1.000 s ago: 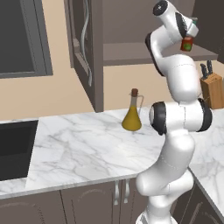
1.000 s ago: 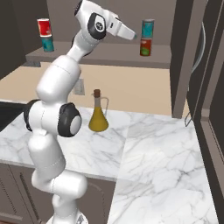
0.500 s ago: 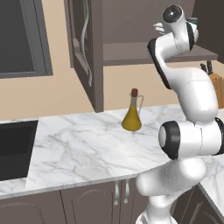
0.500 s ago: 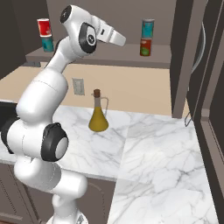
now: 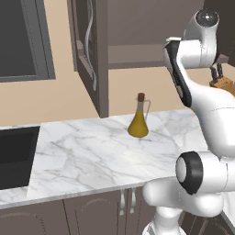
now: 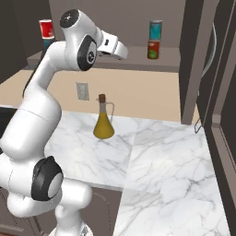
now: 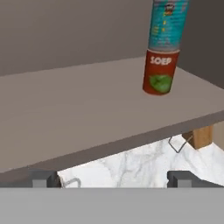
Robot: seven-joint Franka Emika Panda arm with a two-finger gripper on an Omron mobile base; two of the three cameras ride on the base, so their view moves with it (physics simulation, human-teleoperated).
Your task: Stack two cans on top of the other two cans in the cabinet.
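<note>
So the gripper (image 6: 120, 50) is wide apart and holding nothing, hanging just in front of the cabinet shelf (image 6: 115, 57), roughly at shelf height. What matters for whatever comes next is where the stacks sit relative to it. From the right base view, the teal can (image 6: 155, 30) stands upright on the red soup can (image 6: 153, 49), off to the right of the gripper and a bit farther back on the board. In the hand view that same pair sits up and to the right of centre, teal can (image 7: 168, 24) on red soup can (image 7: 160, 72), long axes vertical, bottom rim flat on the shelf (image 7: 87, 109).

On the far left end of the shelf there's a red can with a white band (image 6: 46, 30) sitting on top of something teal-ish (image 6: 47, 44), mostly hidden by the arm, so I can't say for sure what the lower one is. That stack lies left of the gripper, past the arm's shoulder.

Count as far as I can see: two stacks, four cans if that hidden one is a can. One arm only. Also one oil bottle (image 6: 103, 119) down on the marble counter (image 6: 156, 152), well below the shelf.

My read: both top cans look placed, and the stacking looks basically done. Backing straight out should clear both stacks.
</note>
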